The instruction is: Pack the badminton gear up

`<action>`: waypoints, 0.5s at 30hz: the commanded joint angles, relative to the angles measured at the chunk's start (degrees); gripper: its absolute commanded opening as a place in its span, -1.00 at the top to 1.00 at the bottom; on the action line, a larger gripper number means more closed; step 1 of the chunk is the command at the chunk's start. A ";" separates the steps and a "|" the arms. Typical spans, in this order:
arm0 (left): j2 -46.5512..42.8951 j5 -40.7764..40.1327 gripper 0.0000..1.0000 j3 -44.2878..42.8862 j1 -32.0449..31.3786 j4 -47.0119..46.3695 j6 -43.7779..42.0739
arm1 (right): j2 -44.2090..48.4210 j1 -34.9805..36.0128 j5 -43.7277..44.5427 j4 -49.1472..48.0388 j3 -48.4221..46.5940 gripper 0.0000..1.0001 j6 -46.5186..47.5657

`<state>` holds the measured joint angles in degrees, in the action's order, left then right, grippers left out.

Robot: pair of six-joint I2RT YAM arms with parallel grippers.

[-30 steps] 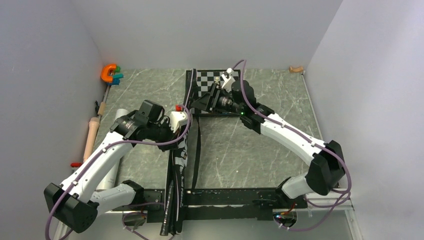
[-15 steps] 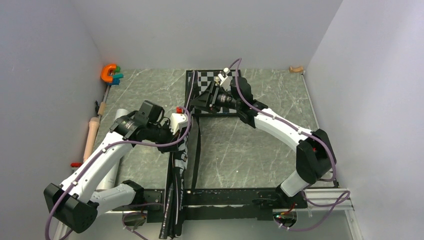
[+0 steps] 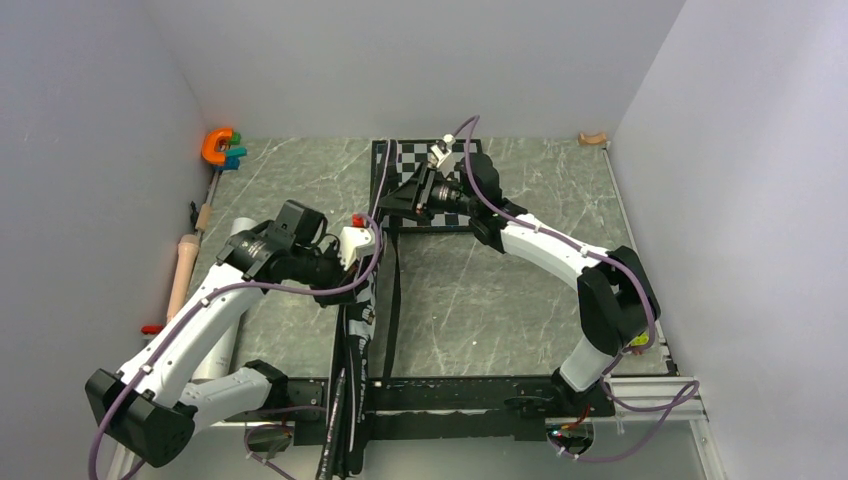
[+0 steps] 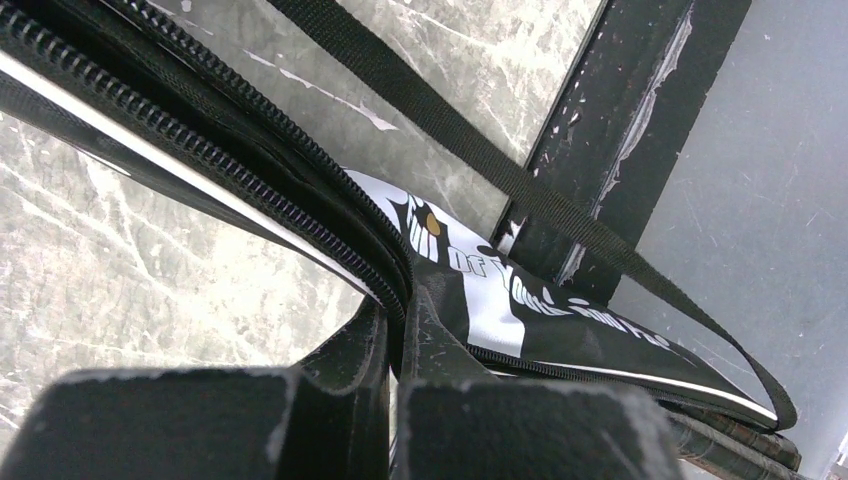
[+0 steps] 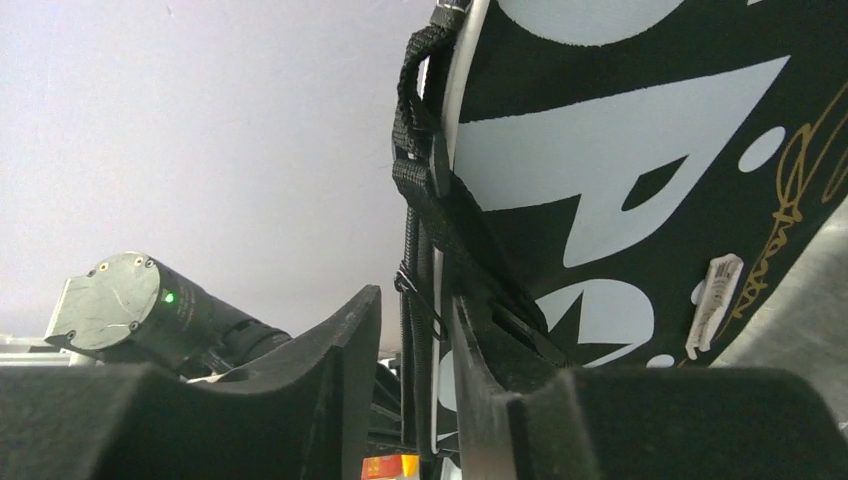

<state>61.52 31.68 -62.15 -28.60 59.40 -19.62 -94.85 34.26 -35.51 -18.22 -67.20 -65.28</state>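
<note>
Left gripper pinches the black racket bag's zipper seam as right gripper, closing on its strap edge, shifts left over the chessboard, likely readying closure.

left arm + right arm: white shells, black joints | cables: purple | left tool fingers: kinda scuffed matte black

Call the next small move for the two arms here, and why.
Probably ease the right gripper slightly away from the left gripper, spreading the bag open. Both are on it: right still closing at its strap edge, left shut on the zipper edge, whose tooth rows lie close together.
</note>
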 commanded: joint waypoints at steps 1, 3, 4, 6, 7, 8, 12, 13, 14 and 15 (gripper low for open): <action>-2.34 4.01 1.00 -3.31 -0.27 0.01 -2.71 | 0.64 -0.78 -2.25 -7.82 0.45 0.34 -2.72; -2.37 4.02 1.00 -3.24 -0.31 0.18 -2.73 | 0.31 -0.95 -3.13 -8.78 0.26 0.40 -3.23; -2.37 4.03 1.00 -3.31 -0.30 0.19 -2.71 | 0.17 -0.95 -3.42 -9.11 0.27 0.45 -3.40; -2.35 3.99 1.00 -3.34 -0.27 0.19 -2.63 | 0.18 -1.03 -3.84 -9.75 0.38 0.58 -3.64; -2.36 3.95 1.00 -3.46 -0.31 0.19 -2.62 | 0.30 -1.02 -3.86 -9.81 0.55 0.65 -3.66; -2.32 3.95 1.00 -3.52 -0.29 0.26 -2.62 | 0.41 -0.95 -3.87 -9.82 0.70 0.74 -3.65; -2.28 3.62 1.00 -3.72 -0.27 0.39 -2.47 | 1.17 -0.95 -3.96 -9.86 1.30 1.00 -3.61; -2.28 3.56 1.00 -3.73 -0.30 0.37 -2.42 | 1.42 -1.02 -4.06 -9.90 1.49 1.00 -3.56; -2.28 3.52 1.00 -3.75 -0.30 0.39 -2.40 | 1.68 -0.94 -4.05 -9.98 1.68 1.00 -3.56; -2.28 3.30 1.00 -3.77 -0.24 0.37 -2.36 | 1.99 -0.96 -4.12 -9.88 1.86 1.00 -3.57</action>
<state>60.90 31.75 -62.76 -28.60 60.25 -20.25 -94.87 33.43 -38.28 -23.77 -65.89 -68.03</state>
